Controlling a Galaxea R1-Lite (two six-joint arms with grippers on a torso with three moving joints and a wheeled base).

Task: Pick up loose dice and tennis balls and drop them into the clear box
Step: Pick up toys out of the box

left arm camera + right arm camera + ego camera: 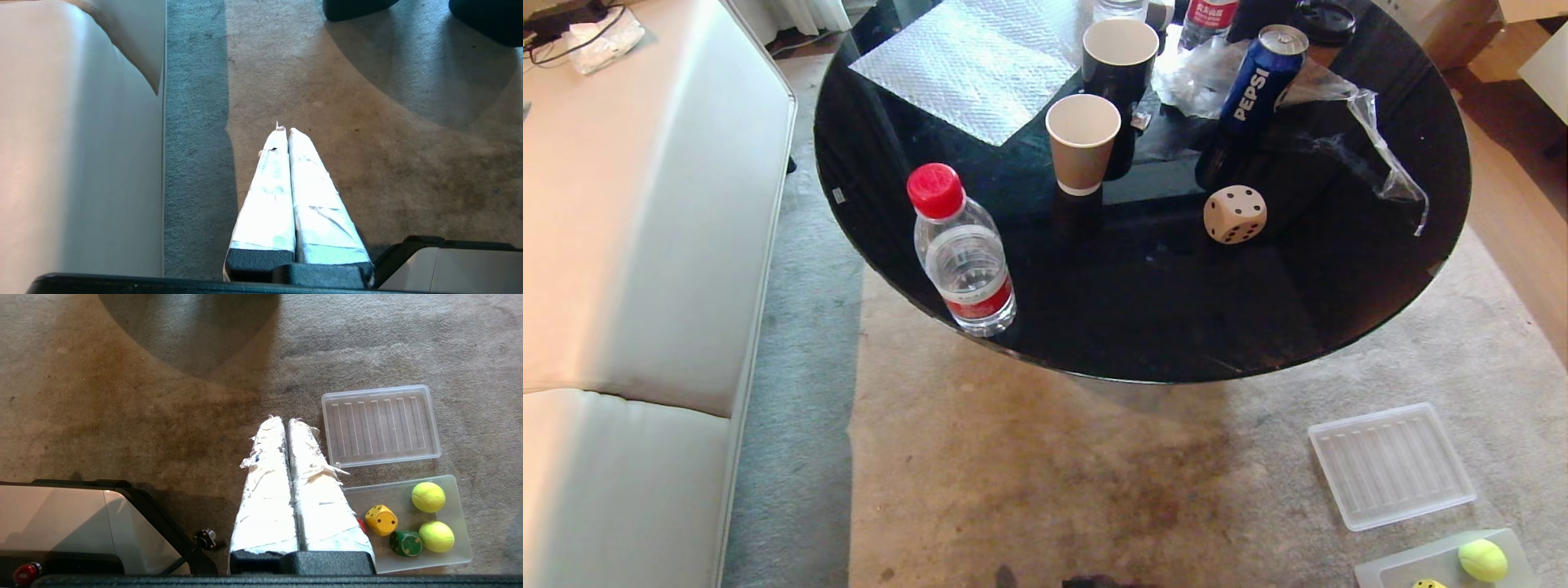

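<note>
Each end effector (286, 420) has long white-taped fingers (273, 183) on a black base.

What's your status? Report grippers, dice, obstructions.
Left gripper and right gripper shut, empty, above carpet. Beige die loose on black glass table. Frosted clear box holds both tennis balls, three dice. Pepsi can close behind die.

looks like a home living room: pale sofa (629, 245) along the left, round black glass coffee table (1094, 318) on worn beige carpet (1029, 482). tabletop cluttered with water bottle (960, 253), paper cups (1083, 143), pepsi can (1258, 82), plastic wrap (1372, 131).
</note>
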